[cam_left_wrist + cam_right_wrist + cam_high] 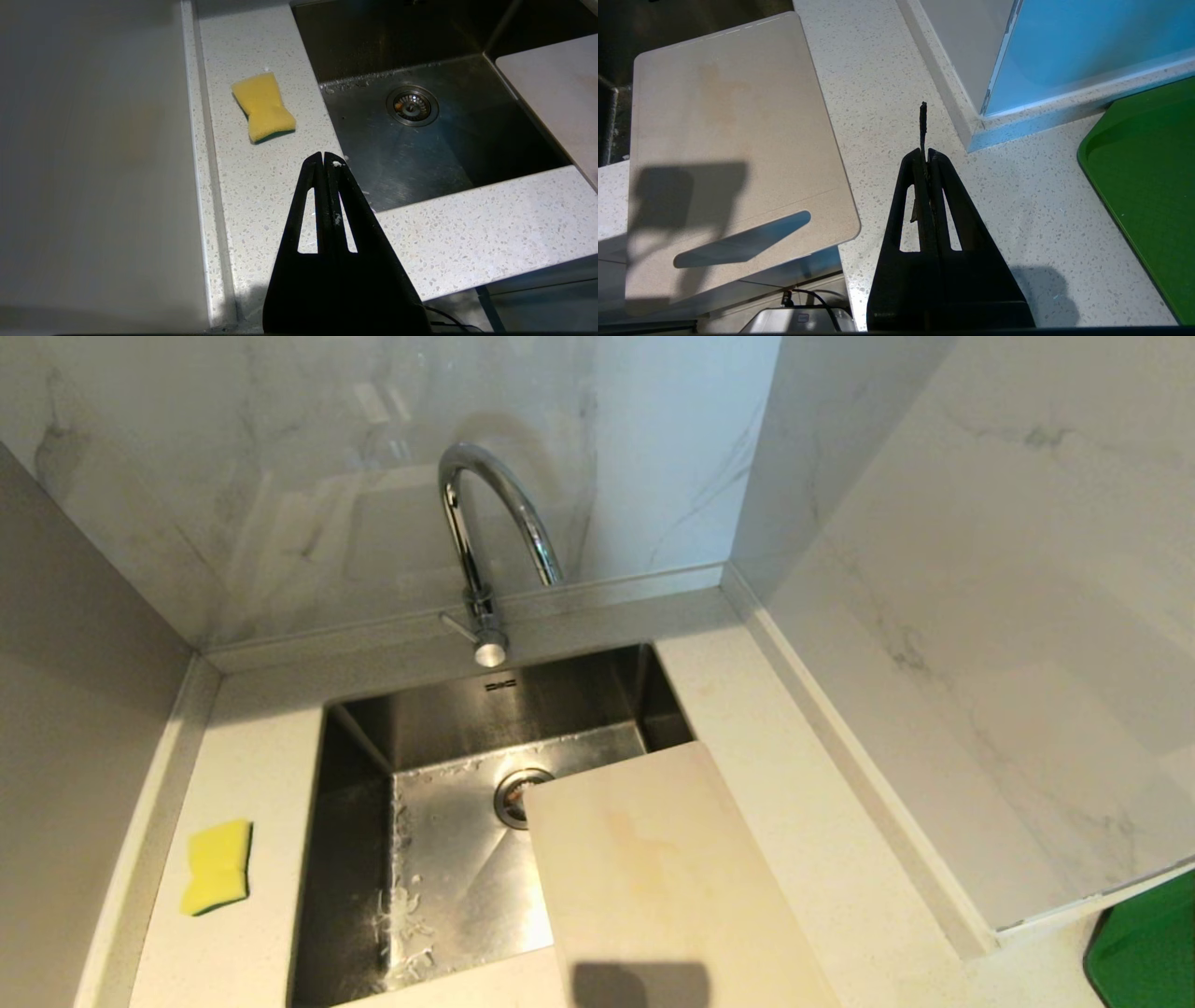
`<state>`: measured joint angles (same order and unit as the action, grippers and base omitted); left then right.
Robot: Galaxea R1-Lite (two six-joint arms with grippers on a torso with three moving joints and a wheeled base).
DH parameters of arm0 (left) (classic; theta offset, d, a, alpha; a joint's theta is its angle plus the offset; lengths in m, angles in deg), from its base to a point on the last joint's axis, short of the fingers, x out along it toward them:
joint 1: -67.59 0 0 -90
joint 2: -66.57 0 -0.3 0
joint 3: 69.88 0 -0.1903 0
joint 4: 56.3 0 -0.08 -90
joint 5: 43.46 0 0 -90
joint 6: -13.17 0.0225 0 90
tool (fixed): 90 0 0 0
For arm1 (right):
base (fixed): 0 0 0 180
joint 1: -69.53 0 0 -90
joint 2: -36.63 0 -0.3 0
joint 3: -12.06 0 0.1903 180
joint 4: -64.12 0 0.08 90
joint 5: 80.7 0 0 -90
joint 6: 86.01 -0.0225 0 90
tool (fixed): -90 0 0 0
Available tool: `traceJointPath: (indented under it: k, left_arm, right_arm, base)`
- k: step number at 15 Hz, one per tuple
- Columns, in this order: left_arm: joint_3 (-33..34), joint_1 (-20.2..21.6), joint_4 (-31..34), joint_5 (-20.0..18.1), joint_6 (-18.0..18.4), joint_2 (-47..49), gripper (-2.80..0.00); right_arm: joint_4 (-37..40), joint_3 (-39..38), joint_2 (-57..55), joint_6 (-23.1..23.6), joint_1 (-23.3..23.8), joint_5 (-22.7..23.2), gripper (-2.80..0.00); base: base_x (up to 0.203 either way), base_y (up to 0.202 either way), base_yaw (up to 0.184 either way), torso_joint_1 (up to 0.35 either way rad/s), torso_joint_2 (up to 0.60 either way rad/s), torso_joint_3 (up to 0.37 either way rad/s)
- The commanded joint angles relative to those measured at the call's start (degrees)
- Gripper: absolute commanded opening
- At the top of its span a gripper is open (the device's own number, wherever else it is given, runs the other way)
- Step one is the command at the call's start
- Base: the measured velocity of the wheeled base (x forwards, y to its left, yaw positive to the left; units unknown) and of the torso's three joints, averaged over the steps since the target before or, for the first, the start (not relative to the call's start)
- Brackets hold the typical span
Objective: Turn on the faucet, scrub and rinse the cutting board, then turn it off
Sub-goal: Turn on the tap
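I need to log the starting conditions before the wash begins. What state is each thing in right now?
faucet: off, no water running
cutting board: dry-looking, stained, lying across the sink's right edge
sponge: lying unused on the counter
left gripper: shut, empty
right gripper: shut

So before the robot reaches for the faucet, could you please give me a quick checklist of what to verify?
1. Faucet off, no water running: ok.
2. Lever at the faucet's base unobstructed: ok.
3. Board within range of the water: not ok; it lies over the sink's right front corner, its handle end past the counter's front edge, and the spout ends further back.
4. Sponge at hand: ok, on the counter left of the sink, untouched.
5. Left gripper free: ok, shut on nothing, above the counter's front edge.
6. Right gripper free: cannot tell; shut, with a thin dark strip sticking out between its tips.
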<state>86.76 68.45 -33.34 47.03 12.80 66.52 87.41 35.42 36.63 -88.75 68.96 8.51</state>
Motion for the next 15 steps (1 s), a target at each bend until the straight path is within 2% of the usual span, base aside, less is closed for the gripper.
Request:
traceJointPath:
  k: [1,8,12,15]
  left_arm:
    - [0.0,0.0,0.0,0.0,-0.1,-0.1,-2.8]
    - [-1.8,0.0,1.2,-0.4,1.0,-0.1,-2.8]
    - [-12.1,0.0,12.0,-4.3,2.6,2.1,-2.8]
    - [-18.0,0.0,13.6,-6.5,3.6,10.9,-2.8]
  right_arm:
    - [0.0,-0.1,0.1,0.0,0.0,0.0,-2.8]
    - [0.0,-0.1,0.1,0.0,0.0,0.0,-2.8]
    - [0.0,-0.1,0.1,0.0,0.0,0.0,-2.8]
    - [0.0,-0.1,0.1,0.0,0.0,0.0,-2.8]
  base:
    - [0.0,0.0,0.0,0.0,0.0,0.0]
    - [0.0,0.0,0.0,0.0,0.0,0.0]
    - [0.0,0.0,0.0,0.0,0.0,0.0]
    - [0.0,0.0,0.0,0.0,0.0,0.0]
